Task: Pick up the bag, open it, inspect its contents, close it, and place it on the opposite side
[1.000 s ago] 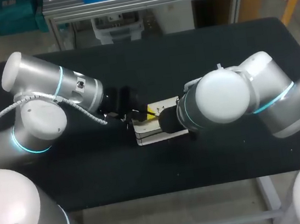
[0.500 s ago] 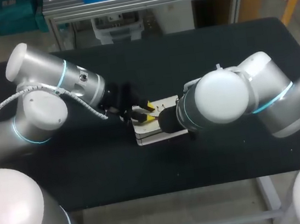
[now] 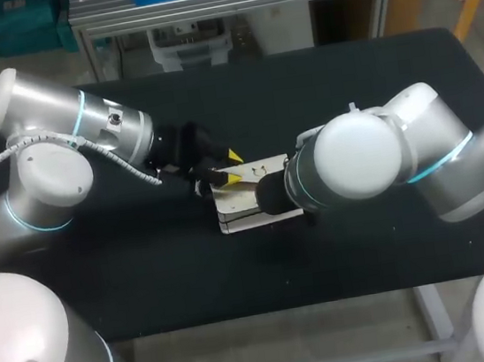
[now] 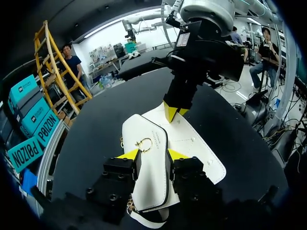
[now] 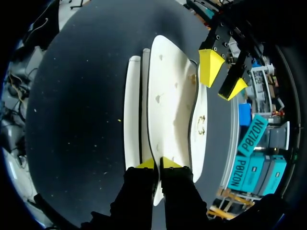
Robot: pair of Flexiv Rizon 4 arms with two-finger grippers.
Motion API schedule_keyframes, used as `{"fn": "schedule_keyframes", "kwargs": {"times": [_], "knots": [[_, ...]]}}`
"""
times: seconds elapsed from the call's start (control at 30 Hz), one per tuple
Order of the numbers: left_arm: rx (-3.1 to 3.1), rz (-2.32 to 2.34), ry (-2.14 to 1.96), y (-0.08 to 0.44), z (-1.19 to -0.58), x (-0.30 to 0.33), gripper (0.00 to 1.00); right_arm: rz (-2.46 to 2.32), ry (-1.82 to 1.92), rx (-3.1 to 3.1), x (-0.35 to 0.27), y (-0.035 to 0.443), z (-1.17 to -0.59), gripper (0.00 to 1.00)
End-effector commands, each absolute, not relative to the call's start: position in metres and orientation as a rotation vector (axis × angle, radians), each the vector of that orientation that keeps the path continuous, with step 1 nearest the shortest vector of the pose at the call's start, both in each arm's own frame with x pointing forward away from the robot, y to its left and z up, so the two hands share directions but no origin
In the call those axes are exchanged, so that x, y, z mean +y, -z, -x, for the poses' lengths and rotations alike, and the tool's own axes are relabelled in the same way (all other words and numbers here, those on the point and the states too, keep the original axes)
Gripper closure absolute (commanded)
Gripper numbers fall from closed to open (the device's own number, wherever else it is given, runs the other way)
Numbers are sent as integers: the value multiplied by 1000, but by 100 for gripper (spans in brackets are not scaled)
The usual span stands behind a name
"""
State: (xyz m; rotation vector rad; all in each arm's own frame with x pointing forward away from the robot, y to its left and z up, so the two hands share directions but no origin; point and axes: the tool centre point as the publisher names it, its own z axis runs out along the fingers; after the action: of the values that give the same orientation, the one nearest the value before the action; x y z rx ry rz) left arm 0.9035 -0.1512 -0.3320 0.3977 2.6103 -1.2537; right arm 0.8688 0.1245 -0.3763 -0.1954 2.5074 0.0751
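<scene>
On the black surface (image 3: 368, 254), right pincer (image 5: 157, 164) clamped white leather flap bag (image 5: 168, 96); released left pincer (image 4: 152, 154) needed to pinch flap (image 4: 144, 127) squarely.

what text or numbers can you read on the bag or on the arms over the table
Nothing here can be read.
bag: a short line of fine print on the flap beside the gold ring clasp, too small to read.
right arm: a pale sticker on its wrist, too small to read.
No numbers or signs show on the table.
</scene>
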Motion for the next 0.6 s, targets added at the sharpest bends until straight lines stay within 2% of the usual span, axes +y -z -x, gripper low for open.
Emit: {"fn": "schedule_keyframes", "kwargs": {"times": [0.03, 0.27, 0.4, 0.6], "knots": [[2613, -407, 1281, 336, -911, -152, 65, 195, -77, 2504, 124, 378, -868, 100], [2656, -397, 1239, 349, -909, -154, 67, 195, -77, 2504, 124, 378, -868, 100], [2692, -390, 1220, 359, -909, -156, 81, 195, -77, 2504, 124, 378, -868, 100], [2711, -376, 1208, 364, -906, -151, 76, 195, -77, 2504, 124, 378, -868, 100]]}}
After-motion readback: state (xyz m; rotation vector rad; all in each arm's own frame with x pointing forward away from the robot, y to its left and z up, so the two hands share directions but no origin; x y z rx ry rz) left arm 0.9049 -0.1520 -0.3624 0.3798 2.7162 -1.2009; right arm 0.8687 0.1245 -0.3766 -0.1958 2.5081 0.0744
